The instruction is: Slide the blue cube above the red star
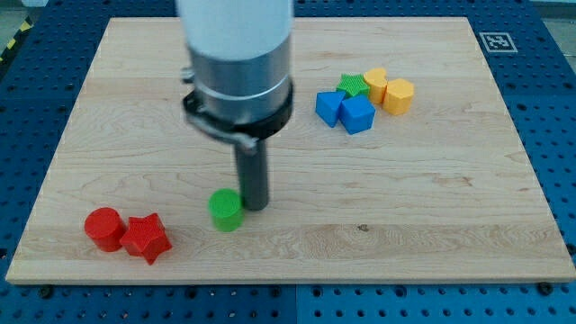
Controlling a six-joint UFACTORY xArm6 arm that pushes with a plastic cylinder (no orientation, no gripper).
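Blue cube (pixel 357 114): sat in the cluster at the view's upper right, beside a second blue block (pixel 329 107).
Red star (pixel 146 238): lay at the view's lower left.
My tip (pixel 256 206): bare, holding nothing, just beside the green cylinder (pixel 226 210).
Bearing: cube up-right of tip, star opposite.

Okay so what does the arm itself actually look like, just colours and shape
The arm is a wide white cylinder, blurred, with a silver-grey metal band below it and a black ring-shaped clamp under that. A straight dark rod hangs down, ending in my tip. No cables or markings show.
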